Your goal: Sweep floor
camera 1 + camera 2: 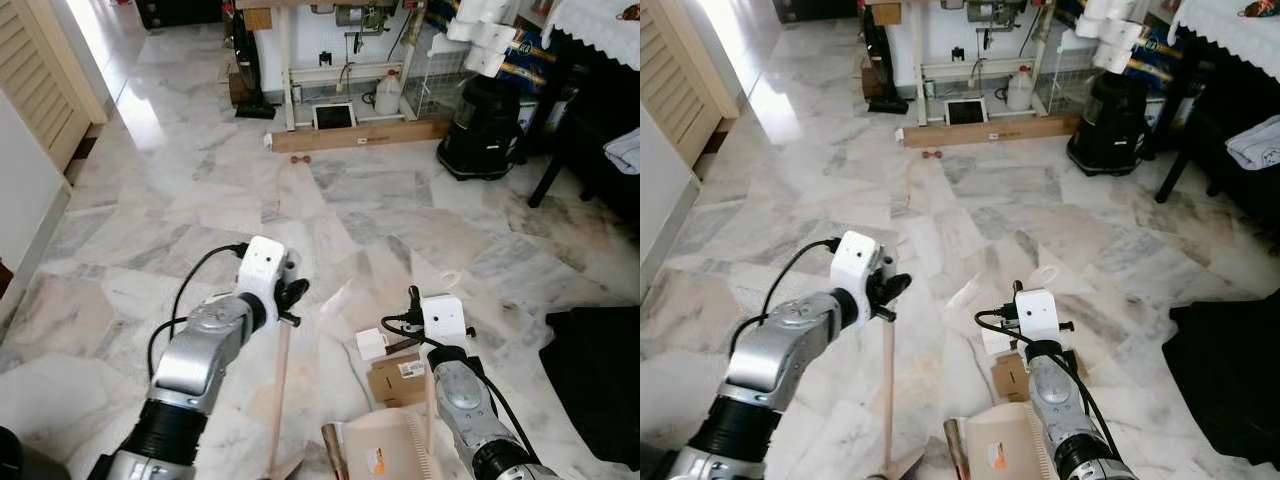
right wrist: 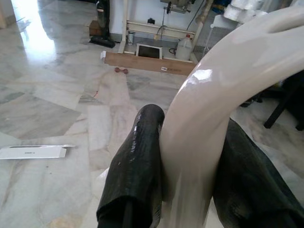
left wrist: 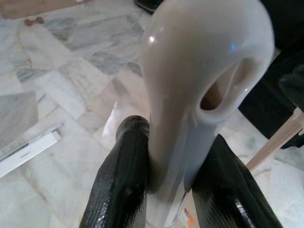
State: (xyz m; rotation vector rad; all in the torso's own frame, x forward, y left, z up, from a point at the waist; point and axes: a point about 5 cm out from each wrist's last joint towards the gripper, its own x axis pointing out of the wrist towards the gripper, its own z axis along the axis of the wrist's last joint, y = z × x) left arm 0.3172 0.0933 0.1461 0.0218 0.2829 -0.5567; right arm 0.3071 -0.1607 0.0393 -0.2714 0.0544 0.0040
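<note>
The left gripper (image 3: pixel 168 183) has its jaws clamped on the broom (image 1: pixel 279 400) handle. The right gripper's (image 2: pixel 190 190) jaws grip the dustpan (image 1: pixel 1005 440) handle. No writing is legible on the box (image 1: pixel 398 378) below them.

Far wall: a long brown cardboard box (image 1: pixel 362 135) lies on the floor; a white plastic jug (image 1: pixel 387 96) stands behind it
Right side: a round black machine (image 1: pixel 481 128); a black cloth (image 1: pixel 598 380) on the floor
Left side: a pale slatted wooden door (image 1: pixel 42 75)
</note>
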